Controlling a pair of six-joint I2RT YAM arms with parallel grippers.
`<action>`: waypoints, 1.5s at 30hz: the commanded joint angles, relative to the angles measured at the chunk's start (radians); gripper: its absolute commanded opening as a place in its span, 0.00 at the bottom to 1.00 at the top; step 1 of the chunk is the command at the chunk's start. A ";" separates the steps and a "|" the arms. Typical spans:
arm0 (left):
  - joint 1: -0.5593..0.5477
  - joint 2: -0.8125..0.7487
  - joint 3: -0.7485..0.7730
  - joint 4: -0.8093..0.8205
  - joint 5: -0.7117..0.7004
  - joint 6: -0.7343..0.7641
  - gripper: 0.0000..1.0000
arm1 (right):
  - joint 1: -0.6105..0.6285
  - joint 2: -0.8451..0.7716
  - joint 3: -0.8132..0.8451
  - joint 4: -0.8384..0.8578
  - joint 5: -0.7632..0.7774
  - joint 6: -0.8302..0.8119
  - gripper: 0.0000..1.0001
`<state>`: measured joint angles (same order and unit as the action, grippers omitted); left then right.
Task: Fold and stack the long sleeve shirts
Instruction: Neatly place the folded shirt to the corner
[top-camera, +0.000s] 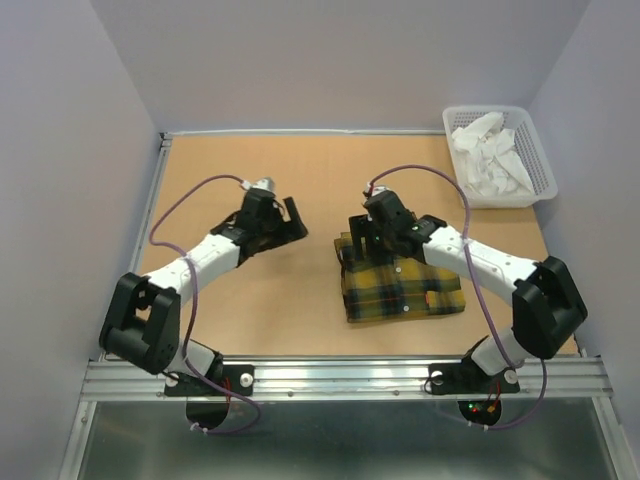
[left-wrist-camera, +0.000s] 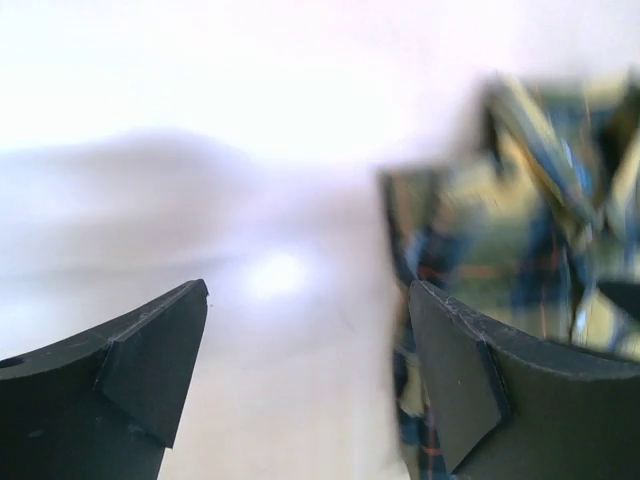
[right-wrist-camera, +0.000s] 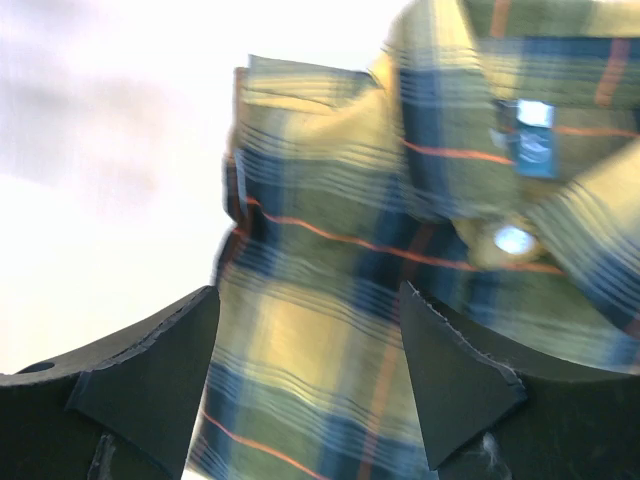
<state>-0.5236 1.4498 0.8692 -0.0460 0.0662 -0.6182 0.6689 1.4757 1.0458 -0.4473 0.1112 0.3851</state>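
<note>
While both arms reached out over the brown table (top-camera: 300, 170), the plaid shirt (top-camera: 405, 290) lay folded into a compact rectangle on the table's right half, toward the near edge. The right gripper (top-camera: 358, 238) hung over the shirt's far left corner. Its wrist camera showed the two fingers spread apart, with yellow and dark plaid cloth filling the gap below them and nothing pinched. A small white button (right-wrist-camera: 513, 240) sat on the cloth to the right of that gap. The left gripper (top-camera: 295, 225) stood over bare table just left of the shirt, its fingers likewise spread wide and holding nothing. From the left wrist the shirt was only a blur at the right edge, seemingly clear of the fingers. A white basket (top-camera: 545, 160) holding crumpled white cloth (top-camera: 490, 160) sat at the far right corner, well apart from the shirt.
</note>
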 joint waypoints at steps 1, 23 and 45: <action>0.177 -0.110 -0.048 -0.090 -0.016 0.035 0.93 | 0.075 0.080 0.115 -0.039 0.103 0.092 0.77; 0.438 -0.164 -0.096 -0.072 0.089 0.222 0.92 | 0.155 0.463 0.266 -0.287 0.423 0.181 0.01; 0.497 -0.281 -0.118 -0.051 0.155 0.210 0.90 | -0.301 0.084 -0.167 -0.042 0.599 -0.292 0.01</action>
<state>-0.0303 1.2102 0.7536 -0.1234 0.2016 -0.4168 0.4431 1.6318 0.9329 -0.6071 0.6537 0.2356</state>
